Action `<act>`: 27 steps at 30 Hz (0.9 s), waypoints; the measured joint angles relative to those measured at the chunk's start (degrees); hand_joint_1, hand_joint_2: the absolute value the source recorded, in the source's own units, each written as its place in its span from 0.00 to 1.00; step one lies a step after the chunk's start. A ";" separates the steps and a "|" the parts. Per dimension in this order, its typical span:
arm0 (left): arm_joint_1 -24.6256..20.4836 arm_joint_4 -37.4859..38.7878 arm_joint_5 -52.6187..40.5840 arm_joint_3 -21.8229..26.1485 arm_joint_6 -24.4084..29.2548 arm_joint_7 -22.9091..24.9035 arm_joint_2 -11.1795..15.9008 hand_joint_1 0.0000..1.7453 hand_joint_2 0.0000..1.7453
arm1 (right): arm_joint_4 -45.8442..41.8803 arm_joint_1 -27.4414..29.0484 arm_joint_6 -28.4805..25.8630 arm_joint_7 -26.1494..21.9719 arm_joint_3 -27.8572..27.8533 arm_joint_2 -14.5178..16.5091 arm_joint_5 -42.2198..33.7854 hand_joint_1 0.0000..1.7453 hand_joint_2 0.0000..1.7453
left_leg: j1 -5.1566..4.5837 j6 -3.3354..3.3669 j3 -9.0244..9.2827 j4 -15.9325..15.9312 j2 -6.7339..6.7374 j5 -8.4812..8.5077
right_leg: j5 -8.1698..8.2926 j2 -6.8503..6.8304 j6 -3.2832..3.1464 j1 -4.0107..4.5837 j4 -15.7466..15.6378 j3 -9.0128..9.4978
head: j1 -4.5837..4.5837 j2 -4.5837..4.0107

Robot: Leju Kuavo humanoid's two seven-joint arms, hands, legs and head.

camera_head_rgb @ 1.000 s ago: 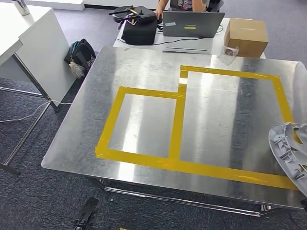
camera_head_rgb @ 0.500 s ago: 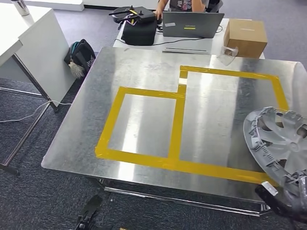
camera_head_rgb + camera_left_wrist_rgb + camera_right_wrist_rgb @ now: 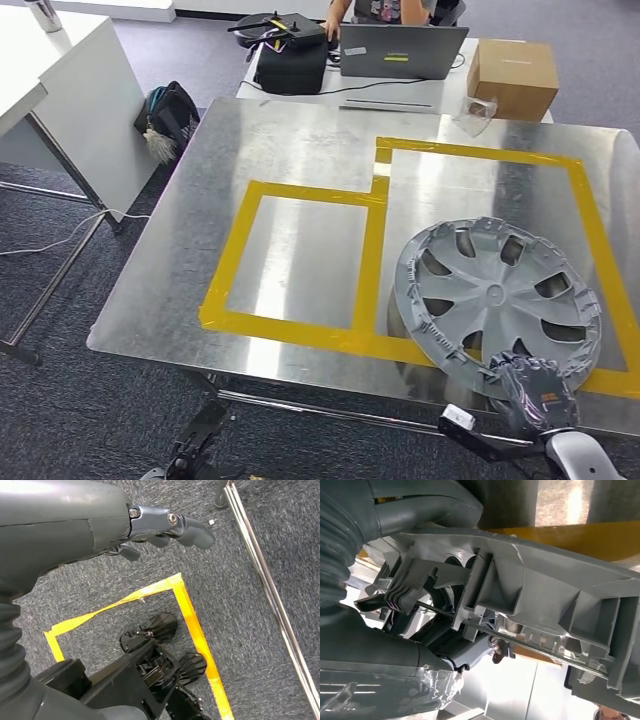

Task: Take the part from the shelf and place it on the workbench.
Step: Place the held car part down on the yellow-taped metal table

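Note:
The part is a grey plastic wheel cover [image 3: 498, 296], held tilted over the metal workbench [image 3: 302, 150], above the larger yellow-taped rectangle [image 3: 483, 153] on its right side. My right hand [image 3: 536, 392] grips the cover's near rim from below the bench's front edge. In the right wrist view the cover's ribbed rim [image 3: 531, 590] sits between the thumb and the fingers [image 3: 471, 650]. My left hand [image 3: 113, 525] hangs beside the bench over the carpet, fingers extended and holding nothing.
A smaller taped rectangle [image 3: 298, 260] lies left of the cover. Behind the bench stand a laptop [image 3: 400, 50], a black bag [image 3: 290, 60] and a cardboard box [image 3: 513, 75], with a person seated there. A white table [image 3: 68, 90] stands at left. Yellow floor tape [image 3: 188, 615] marks the carpet.
My right hand has carried the wheel cover leftward from the bench's right edge to over the larger taped rectangle. The left hand has stayed in about the same place.

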 joint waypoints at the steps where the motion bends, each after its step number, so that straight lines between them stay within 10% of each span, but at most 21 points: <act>1: 0.00 0.00 0.08 -0.01 0.05 -0.01 0.01 0.00 1.00 | 0.17 -0.04 -0.23 0.52 0.43 -0.52 -0.36 1.00 1.00 | 0.00 0.00 0.00 0.00 0.00 0.00 | 0.00 0.00 0.00 0.00 -0.02 0.01 | 0.00 0.00; 21: 0.93 0.01 1.55 0.03 -0.03 -1.35 0.69 0.00 1.00 | 1.35 3.65 -1.92 6.46 -4.48 -4.58 -1.39 1.00 1.00 | -0.02 0.07 -0.01 0.00 -0.01 0.02 | 0.09 -0.03 0.14 -0.01 -0.30 0.17 | 0.01 0.00; 22: 0.98 0.01 1.52 0.03 -0.11 -1.30 0.73 0.00 1.00 | 1.38 3.73 -1.87 6.33 -4.82 -4.57 -1.19 0.90 1.00 | -0.02 0.08 -0.01 0.00 -0.01 0.03 | 0.10 -0.03 0.14 -0.01 -0.31 0.17 | 0.02 0.00; 25: 1.11 0.02 1.44 0.03 -0.23 -1.13 0.81 0.00 1.00 | 1.52 3.97 -1.78 6.02 -5.64 -4.55 -0.62 0.15 1.00 | -0.02 0.08 -0.01 0.00 -0.01 0.03 | 0.11 -0.03 0.16 -0.01 -0.32 0.17 | 0.01 0.00; 27: 1.16 0.02 1.61 0.04 -0.25 -1.12 0.86 0.00 0.50 | 1.69 4.17 -1.81 5.98 -6.07 -4.52 -0.39 0.00 1.00 | -0.02 0.08 -0.01 0.00 -0.01 0.03 | 0.12 -0.02 0.17 -0.01 -0.32 0.17 | 0.01 0.00</act>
